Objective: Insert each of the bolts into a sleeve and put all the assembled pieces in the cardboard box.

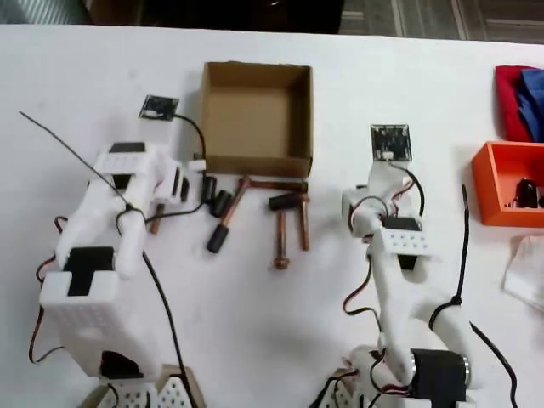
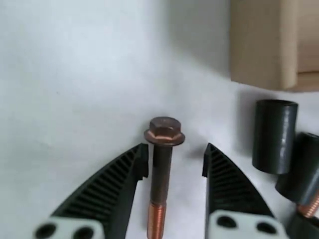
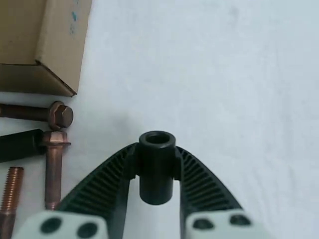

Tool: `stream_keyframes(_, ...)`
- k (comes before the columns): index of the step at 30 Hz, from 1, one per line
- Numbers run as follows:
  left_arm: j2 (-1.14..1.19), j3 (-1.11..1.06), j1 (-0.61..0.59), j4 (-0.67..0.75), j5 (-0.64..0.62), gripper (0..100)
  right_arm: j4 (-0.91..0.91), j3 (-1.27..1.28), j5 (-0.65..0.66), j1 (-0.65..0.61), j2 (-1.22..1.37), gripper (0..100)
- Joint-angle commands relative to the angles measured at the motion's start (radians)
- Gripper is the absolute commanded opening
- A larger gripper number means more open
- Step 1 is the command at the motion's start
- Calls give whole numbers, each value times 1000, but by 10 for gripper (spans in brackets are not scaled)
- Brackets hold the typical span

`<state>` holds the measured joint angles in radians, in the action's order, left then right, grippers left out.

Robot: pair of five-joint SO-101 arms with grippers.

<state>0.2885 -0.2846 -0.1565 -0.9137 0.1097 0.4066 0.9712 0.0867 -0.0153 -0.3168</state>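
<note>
Left claw (image 2: 175, 149) stands open astride a bolt (image 2: 162, 169) lying on the bench (image 2: 75, 74), its shank between the two fingers (image 2: 119, 184). Right claw (image 3: 156, 149) is clamped on a black sleeve (image 3: 156, 177), whose open bore shows. More bolts (image 1: 281, 238) and sleeves (image 1: 220, 204) lie loose at six o'clock of the cardboard box (image 1: 255, 161), close to its wall.

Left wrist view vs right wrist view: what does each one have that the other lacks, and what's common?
Left wrist: the left gripper open, its fingers either side of a lying bolt, a loose sleeve nearby. Right wrist: the right gripper shut on a black sleeve, spare bolts lying alongside. Both: a corner of the cardboard box and the white table.
</note>
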Motion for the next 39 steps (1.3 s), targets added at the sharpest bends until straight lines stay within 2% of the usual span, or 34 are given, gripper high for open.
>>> stream_keyframes(1,-8,16,5,6,-6,180,5,-46,-2,7,-28,20)
stream_keyframes(12,-11,18,9,3,-2,151,5,-46,-2,12,-28,20)
stream_keyframes(19,-9,7,5,0,-8,92,4,-46,-2,13,-30,20)
stream_keyframes(26,-6,10,6,-81,-2,98,4,-46,-2,13,-36,20)
stream_keyframes(31,9,18,6,-87,34,157,4,-46,-2,13,-36,20)
stream_keyframes(39,137,194,11,-172,34,139,5,-46,-2,13,-38,20)
